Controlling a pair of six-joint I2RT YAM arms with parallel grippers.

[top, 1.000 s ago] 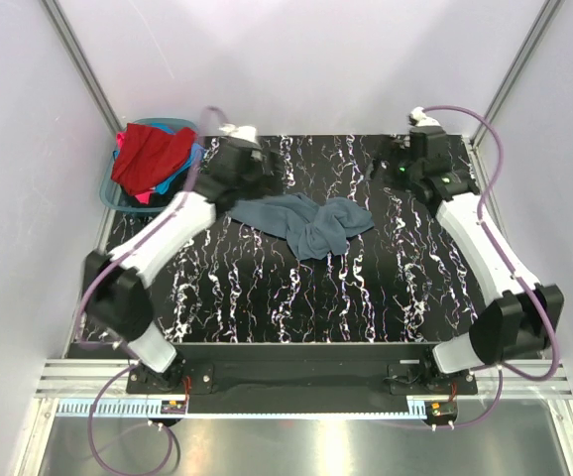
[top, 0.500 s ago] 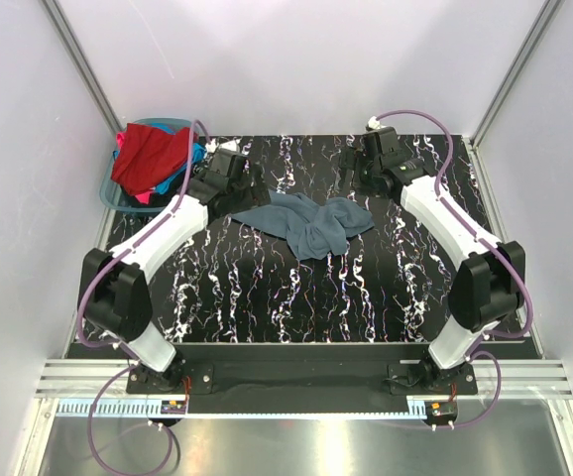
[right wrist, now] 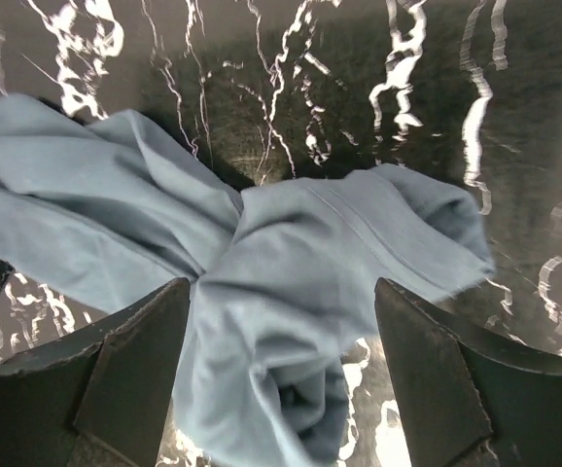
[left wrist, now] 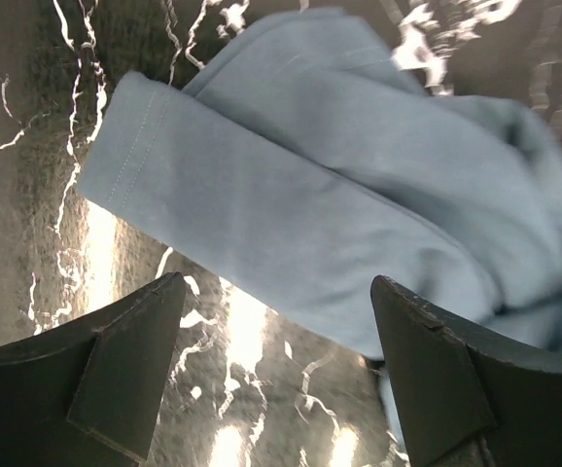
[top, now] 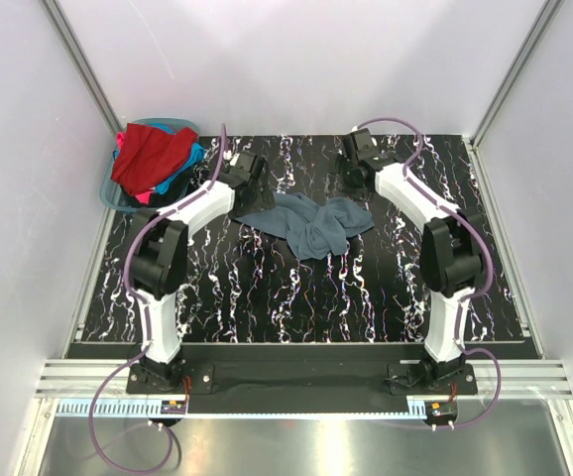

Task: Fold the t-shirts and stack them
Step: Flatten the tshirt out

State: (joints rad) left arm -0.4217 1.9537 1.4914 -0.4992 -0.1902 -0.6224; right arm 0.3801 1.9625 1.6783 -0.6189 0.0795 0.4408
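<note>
The grey-blue t-shirt (top: pixel 311 223) lies near the middle of the surface. The left claw (top: pixel 246 191) and right claw (top: pixel 357 184), both apart, hang over its ends.

No words, labels, brands or numbers can be read in any view. A pale strip (top: pixel 108 407) along the near edge carries fine marks, too small to make out.

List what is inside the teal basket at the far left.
A red t-shirt lies on top in the basket, with bright blue cloth and pink cloth peeking out beneath it. Anything deeper is covered.
</note>
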